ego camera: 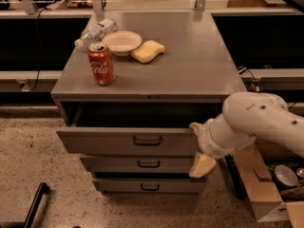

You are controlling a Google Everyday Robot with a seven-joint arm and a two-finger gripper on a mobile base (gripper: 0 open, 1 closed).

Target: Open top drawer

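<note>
The top drawer (128, 141) is the widest grey front with a small dark bar handle (147, 140). It stands pulled out some way from the grey cabinet (190, 70), with a dark gap above its front. My gripper (198, 146) is at the right end of that drawer front, on a white arm (256, 122) coming in from the right. One beige fingertip (195, 126) shows at the front's top edge and the other (202, 165) hangs below its lower edge. The jaws stand apart and hold nothing.
Two narrower drawers (148, 164) sit below, slightly stepped out. On the cabinet top stand a red cola can (100, 64), a white bowl (122, 42), a yellow sponge (147, 51) and a lying plastic bottle (96, 31). A cardboard box (266, 194) stands on the floor at right.
</note>
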